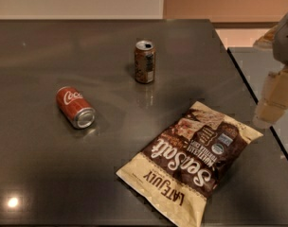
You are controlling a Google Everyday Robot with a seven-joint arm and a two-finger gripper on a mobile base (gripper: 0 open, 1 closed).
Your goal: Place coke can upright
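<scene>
Camera view: coke can (75,107) sideways, claw (272,100) right

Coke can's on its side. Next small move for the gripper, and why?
Probably swing the gripper left toward the coke can: it lies on its side, untouched, while the gripper hangs at the view's right edge. Keep above the chip bag and upright brown can.

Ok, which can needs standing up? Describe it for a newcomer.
On the dark table, with the hand at the right edge, look left of the chip bag. The coke can lies there: red and on its side, while the brown can stands upright.
</scene>
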